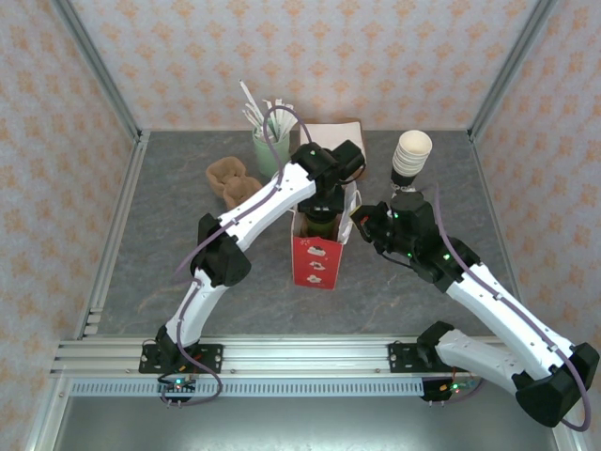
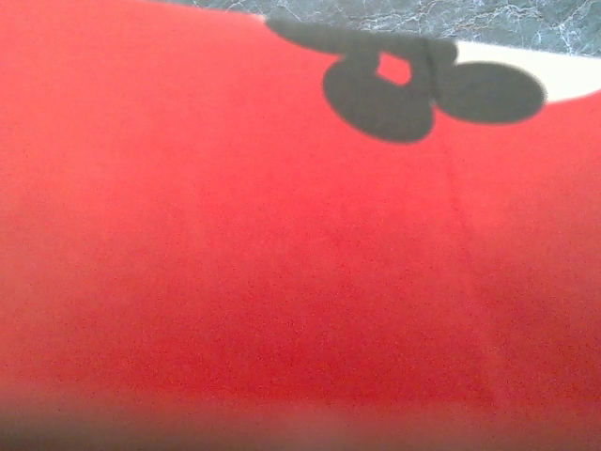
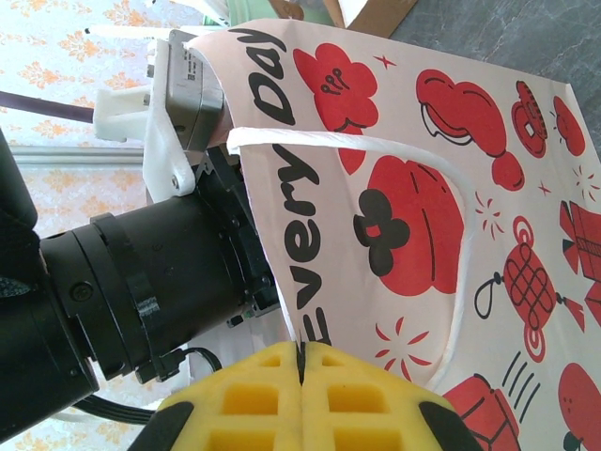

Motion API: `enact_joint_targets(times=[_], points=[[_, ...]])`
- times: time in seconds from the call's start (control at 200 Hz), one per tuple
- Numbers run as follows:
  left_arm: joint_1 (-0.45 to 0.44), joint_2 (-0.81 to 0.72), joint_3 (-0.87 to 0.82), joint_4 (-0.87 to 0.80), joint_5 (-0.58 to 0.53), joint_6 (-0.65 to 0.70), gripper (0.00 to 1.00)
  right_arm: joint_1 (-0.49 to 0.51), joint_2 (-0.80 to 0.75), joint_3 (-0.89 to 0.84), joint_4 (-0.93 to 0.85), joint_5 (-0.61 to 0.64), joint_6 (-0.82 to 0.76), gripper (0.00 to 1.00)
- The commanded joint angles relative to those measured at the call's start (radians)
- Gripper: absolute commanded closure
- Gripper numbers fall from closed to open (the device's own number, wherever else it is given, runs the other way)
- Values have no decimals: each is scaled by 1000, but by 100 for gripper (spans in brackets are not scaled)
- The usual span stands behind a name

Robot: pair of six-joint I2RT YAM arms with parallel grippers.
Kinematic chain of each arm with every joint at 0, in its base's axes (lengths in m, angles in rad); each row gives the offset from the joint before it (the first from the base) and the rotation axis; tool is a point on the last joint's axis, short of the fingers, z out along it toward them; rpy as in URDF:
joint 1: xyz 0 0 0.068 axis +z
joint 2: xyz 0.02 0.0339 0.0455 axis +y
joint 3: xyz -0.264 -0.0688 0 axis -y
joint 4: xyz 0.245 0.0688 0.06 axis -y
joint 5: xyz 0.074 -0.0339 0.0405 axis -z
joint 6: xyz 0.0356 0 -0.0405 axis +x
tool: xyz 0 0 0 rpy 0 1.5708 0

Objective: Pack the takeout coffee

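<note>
The red-and-white paper bag [image 1: 315, 258] stands upright mid-table. My left gripper [image 1: 319, 211] reaches down into its open mouth, and the dark-green takeout coffee [image 1: 317, 226] hangs at the mouth in its grip; the fingers themselves are hidden. The left wrist view is pressed close to the bag's red paper [image 2: 282, 235]. My right gripper [image 1: 362, 224] is at the bag's right rim. In the right wrist view its yellow pads [image 3: 254, 395] are shut on the edge of the bag [image 3: 423, 188], next to the white handle loop [image 3: 451, 188].
A pale mint cup with white straws [image 1: 268, 141] and a brown box [image 1: 338, 127] stand behind the bag. A brown pulp cup carrier [image 1: 232, 180] lies at the back left, a stack of cream cups [image 1: 411, 155] at the back right. The left arm's black wrist [image 3: 122, 282] is over the bag's mouth.
</note>
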Motion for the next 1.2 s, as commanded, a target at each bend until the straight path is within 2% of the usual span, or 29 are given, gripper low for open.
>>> enact_joint_targets(times=[0.0,1.196], points=[[8,30,-30,12,19,-4,39,8,-9,2,-16,-8,1,100],[19,79,-280,176,76,1,40,8,-12,-17,-29,-2,0,100]])
